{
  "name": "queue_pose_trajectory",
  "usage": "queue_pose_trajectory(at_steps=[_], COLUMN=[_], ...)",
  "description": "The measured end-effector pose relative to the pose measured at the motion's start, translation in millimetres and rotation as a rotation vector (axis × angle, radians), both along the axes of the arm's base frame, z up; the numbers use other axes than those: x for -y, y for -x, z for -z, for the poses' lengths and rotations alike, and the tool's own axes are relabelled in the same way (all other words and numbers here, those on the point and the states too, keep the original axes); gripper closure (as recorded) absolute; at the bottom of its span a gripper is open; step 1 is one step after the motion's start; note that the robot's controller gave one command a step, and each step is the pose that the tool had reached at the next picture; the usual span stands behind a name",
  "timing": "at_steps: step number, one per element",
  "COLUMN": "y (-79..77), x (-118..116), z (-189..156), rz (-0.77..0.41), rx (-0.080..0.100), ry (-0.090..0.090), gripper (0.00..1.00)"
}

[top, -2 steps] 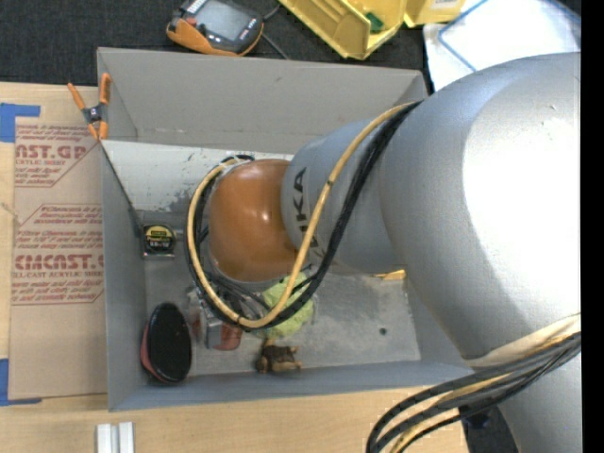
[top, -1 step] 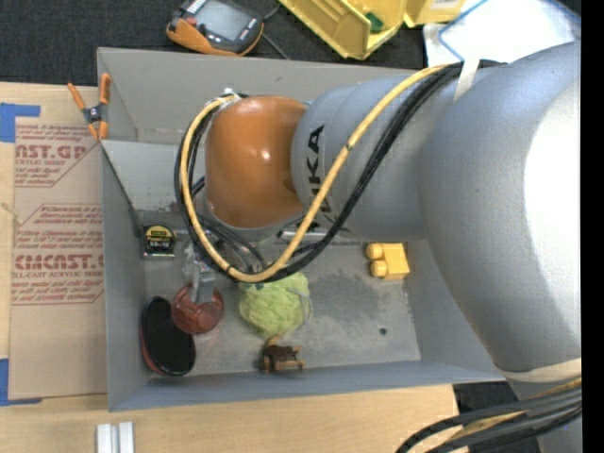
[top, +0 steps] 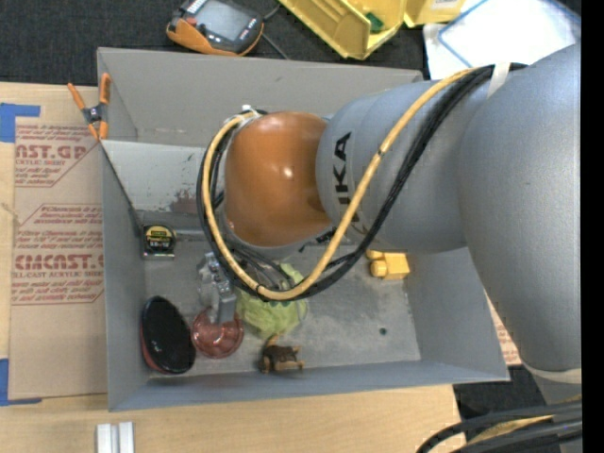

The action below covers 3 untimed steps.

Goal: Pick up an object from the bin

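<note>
My gripper [top: 220, 293] reaches down from under the arm's orange cover at the front left of the bin. Its tip stands right above a round, translucent red thing [top: 217, 337] lying on the bin floor. Just right of it lies a crumpled yellow-green thing [top: 272, 312], partly hidden by the arm's cables. A black oval thing with a red edge [top: 166, 336] lies to the left, in the front left corner.
A small brown thing [top: 281, 359] lies by the front wall. A little yellow-and-black tape measure [top: 159, 240] sits against the left wall, and a yellow block [top: 389, 265] lies on the right under the arm. The arm covers the bin's middle and back.
</note>
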<state>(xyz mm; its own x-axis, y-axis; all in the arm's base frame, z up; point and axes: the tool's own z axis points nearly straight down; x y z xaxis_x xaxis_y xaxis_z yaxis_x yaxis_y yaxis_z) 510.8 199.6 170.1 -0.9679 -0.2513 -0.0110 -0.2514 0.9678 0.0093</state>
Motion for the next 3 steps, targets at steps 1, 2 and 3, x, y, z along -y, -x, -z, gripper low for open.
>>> queue_pose_trajectory(at_steps=[1,2,3], y=[0.0,4.7,26.6], x=[0,-6,5], z=[0,57,60], rz=[0.000,-0.338,-0.310], rx=[0.000,0.007,0.005], ry=[0.000,0.001,0.000], gripper=[1.00,1.00,1.00])
